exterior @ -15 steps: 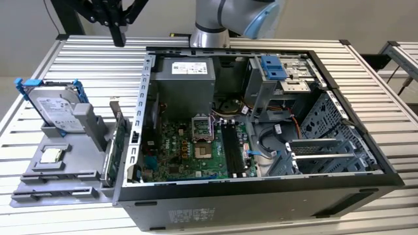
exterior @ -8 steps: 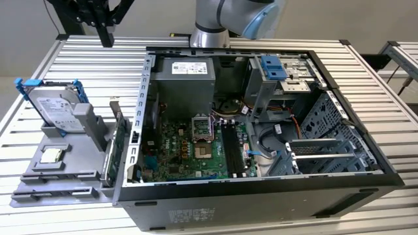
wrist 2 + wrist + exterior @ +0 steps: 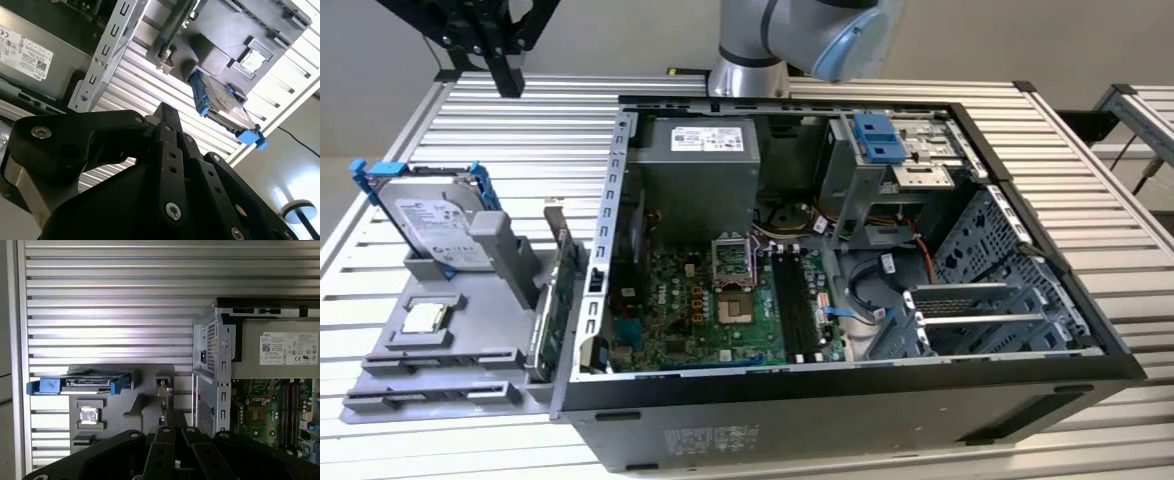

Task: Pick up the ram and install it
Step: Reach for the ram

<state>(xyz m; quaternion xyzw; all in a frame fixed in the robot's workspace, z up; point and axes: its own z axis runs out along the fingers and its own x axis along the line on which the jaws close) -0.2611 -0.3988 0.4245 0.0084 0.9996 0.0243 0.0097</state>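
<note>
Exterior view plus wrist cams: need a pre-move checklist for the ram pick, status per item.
1. Gripper open for a pick: not ok, it is shut with nothing between the fingers.
2. Gripper clear of the case: ok, it hangs over the table beside the case.
3. Ram located: cannot tell.
4. Case side open over the motherboard: ok.
5. Memory slots free: ok.
6. Hard drive seated upright in the gray fixture: ok.
</note>
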